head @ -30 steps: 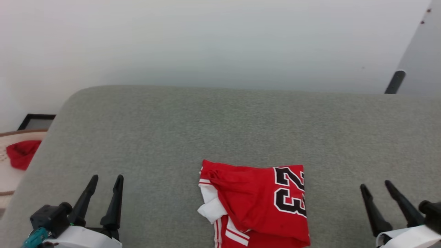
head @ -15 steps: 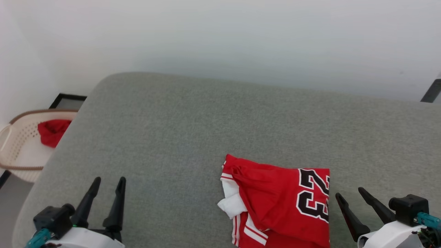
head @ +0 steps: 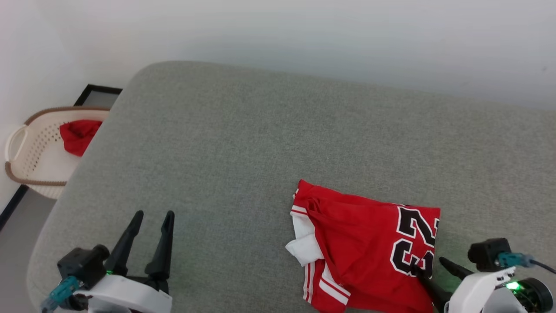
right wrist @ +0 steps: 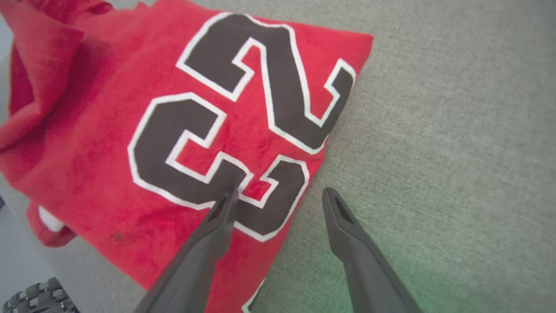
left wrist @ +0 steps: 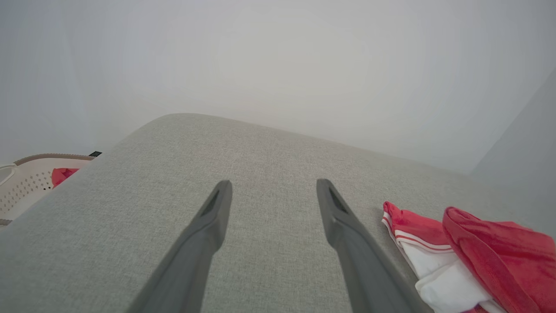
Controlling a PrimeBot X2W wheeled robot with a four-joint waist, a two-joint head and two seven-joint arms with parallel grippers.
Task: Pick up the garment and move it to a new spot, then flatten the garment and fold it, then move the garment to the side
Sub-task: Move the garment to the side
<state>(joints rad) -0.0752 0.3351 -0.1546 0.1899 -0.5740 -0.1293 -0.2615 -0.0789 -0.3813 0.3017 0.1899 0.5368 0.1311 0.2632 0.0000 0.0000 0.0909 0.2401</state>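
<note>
Now that right claw (head: 429, 265) has moved in, spread astride right edge of folded jersey (head: 360, 243) near front edge of cushion (head: 243, 143), you look set to pinch, shift it aside; left claw (head: 154, 214) spread, empty.

The garment (head: 356, 243) carries one readable marking: the number 23, in black block digits with white outlines, on its red top panel. The digits lie rotated sideways in the head view, beside the garment's right-hand edge.
</note>
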